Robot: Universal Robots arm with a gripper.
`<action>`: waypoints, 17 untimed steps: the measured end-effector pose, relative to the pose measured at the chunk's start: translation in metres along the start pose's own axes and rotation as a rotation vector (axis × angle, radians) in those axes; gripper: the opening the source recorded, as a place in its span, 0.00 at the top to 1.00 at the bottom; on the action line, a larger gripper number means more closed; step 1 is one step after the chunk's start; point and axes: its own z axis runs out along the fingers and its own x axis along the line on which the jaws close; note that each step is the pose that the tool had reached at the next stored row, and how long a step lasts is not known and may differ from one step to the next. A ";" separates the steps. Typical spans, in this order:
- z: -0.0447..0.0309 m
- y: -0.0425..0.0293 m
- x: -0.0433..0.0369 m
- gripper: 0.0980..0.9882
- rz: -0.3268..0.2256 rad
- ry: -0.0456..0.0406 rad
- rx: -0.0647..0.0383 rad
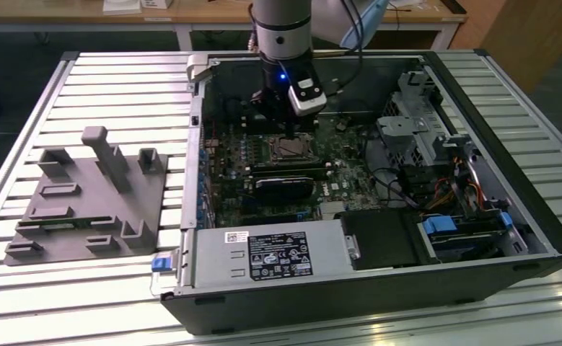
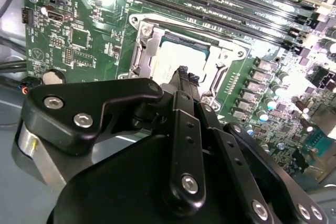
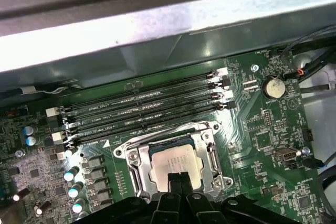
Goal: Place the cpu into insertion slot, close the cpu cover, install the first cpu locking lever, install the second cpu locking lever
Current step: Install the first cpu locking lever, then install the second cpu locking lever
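While the exterior view looks down into the open black computer case point(image 1: 511, 238) lying on a slatted metal table point(image 1: 117, 94), the grey robot arm point(image 1: 281, 29) reaches into it, its black gripper point(image 1: 283, 119) just above the socket point(image 1: 288, 148) on the green motherboard point(image 1: 261, 180); a grey moulded fixture tray point(image 1: 88, 202) sits well apart toward the exterior view's left.

In the second wrist view the gripper's point(image 2: 184, 74) thin black fingers point(image 2: 181, 80) are pressed together, holding nothing, tips over the small square silvery-tan cpu point(image 2: 173, 59); the chip lies flat in the socket, apparently already seated.

In the first wrist view the cpu point(image 3: 173, 161) shows inside the thin silvery metal cpu cover point(image 3: 136, 163); I judge the frame lowered around the chip, though whether it is latched I cannot tell; the long black memory slots point(image 3: 147, 108) run just beside it.
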 end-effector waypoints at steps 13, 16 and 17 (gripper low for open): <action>0.0001 -0.0010 -0.0036 0.99 0.000 0.0000 0.000; 0.0001 -0.0019 -0.0038 0.99 0.000 0.0000 0.000; 0.0002 -0.0021 -0.0039 0.99 0.000 0.0000 0.000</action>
